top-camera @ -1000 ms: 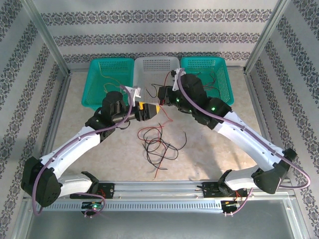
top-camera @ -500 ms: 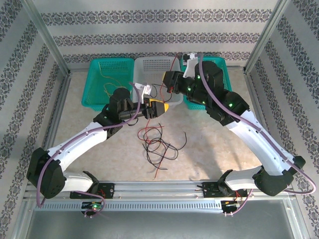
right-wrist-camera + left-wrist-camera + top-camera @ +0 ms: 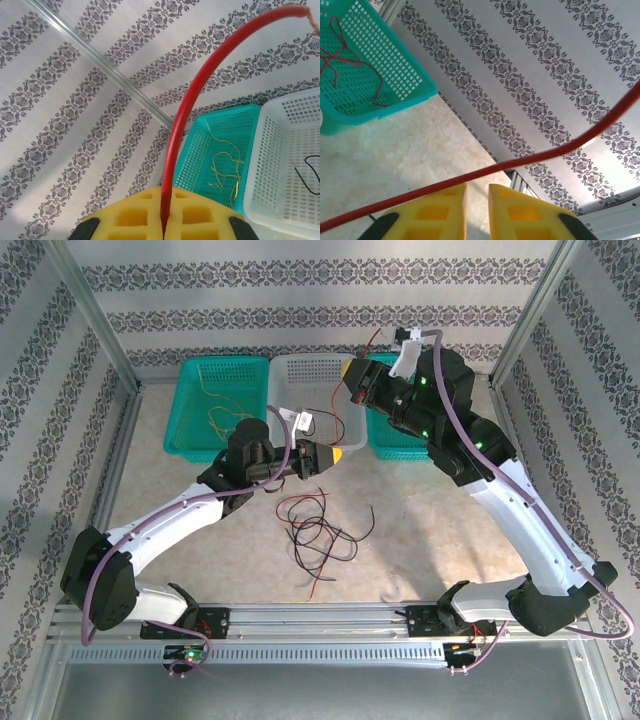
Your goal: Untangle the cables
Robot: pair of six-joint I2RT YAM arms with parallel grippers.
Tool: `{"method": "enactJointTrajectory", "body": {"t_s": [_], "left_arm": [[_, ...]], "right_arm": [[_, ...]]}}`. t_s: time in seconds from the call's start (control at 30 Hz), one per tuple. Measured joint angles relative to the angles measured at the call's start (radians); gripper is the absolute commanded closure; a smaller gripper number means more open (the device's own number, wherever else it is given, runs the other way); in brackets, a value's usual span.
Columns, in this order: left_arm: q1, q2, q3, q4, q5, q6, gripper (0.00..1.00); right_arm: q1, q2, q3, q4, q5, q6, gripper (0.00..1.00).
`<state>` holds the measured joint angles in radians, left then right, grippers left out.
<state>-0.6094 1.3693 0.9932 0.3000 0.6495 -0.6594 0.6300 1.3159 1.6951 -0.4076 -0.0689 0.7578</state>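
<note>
No text, brand, number or sign can be read in any of the views. A small white tag (image 3: pixel 303 420) hangs just in front of the white basket (image 3: pixel 345 445), too small to tell whether anything is printed on it. The wallpaper (image 3: pixel 300 300) carries bands of a repeated floral ornament, without letters or figures.

Three baskets: left teal basket (image 3: pixel 190 430), white basket (image 3: pixel 292 380), right teal basket (image 3: pixel 385 442). Two pincers: left pincer (image 3: pixel 335 454), right pincer (image 3: pixel 349 369). Loose cables (image 3: pixel 315 530) on the bench (image 3: pixel 450 540): perhaps six, too tangled to be sure.
</note>
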Motion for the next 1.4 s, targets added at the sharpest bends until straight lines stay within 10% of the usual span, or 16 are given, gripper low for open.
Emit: {"method": "enactJointTrajectory", "body": {"t_s": [0.3, 0.73, 1.27, 1.4], "left_arm": [[0.000, -0.010, 0.074, -0.148, -0.132, 0.114, 0.44], [0.001, -0.010, 0.107, -0.279, -0.261, 0.159, 0.42], [0.001, 0.009, 0.119, -0.504, -0.431, 0.138, 0.38], [0.001, -0.030, 0.105, -0.540, -0.505, 0.128, 0.37]], "right_arm": [[-0.007, -0.040, 0.001, -0.039, 0.005, -0.004, 1.00], [-0.226, -0.153, 0.035, -0.150, 0.023, -0.032, 1.00], [-0.615, 0.348, 0.425, -0.308, -0.014, -0.108, 1.00], [-0.638, 0.525, 0.552, -0.330, -0.035, -0.108, 0.74]]}}
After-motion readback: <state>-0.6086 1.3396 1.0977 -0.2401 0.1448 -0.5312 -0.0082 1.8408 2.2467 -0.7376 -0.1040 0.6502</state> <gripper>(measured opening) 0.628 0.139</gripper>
